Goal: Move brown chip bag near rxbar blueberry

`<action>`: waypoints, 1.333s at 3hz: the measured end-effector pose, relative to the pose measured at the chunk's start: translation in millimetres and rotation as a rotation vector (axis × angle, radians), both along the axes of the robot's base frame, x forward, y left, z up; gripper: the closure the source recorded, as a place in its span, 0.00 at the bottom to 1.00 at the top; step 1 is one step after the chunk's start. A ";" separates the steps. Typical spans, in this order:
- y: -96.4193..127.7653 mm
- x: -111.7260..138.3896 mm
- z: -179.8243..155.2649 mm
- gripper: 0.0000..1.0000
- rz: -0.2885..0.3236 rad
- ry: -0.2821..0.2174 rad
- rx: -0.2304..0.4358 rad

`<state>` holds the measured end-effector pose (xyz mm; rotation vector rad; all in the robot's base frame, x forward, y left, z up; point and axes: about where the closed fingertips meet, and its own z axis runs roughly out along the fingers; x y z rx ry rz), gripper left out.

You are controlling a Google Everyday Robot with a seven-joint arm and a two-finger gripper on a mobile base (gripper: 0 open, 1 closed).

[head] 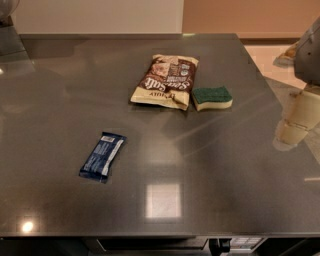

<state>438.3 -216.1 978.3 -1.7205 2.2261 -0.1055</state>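
Note:
The brown chip bag (166, 81) lies flat at the back middle of the dark grey table (210, 165), tan with a dark brown panel and white lettering. The rxbar blueberry (103, 156), a small dark blue wrapper with a pale patch, lies at the front left, well apart from the bag. My gripper (292, 125) hangs at the right edge of the view, over the table's right side, far from both and holding nothing that I can see.
A green-and-yellow sponge (212, 98) lies just right of the chip bag, almost touching it. The table's far edge meets a white wall panel (100, 15). Floor shows past the right edge. A bright light reflection (163, 200) sits near the front.

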 end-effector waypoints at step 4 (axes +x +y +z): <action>35.7 77.3 -20.2 0.00 -0.009 -0.028 0.101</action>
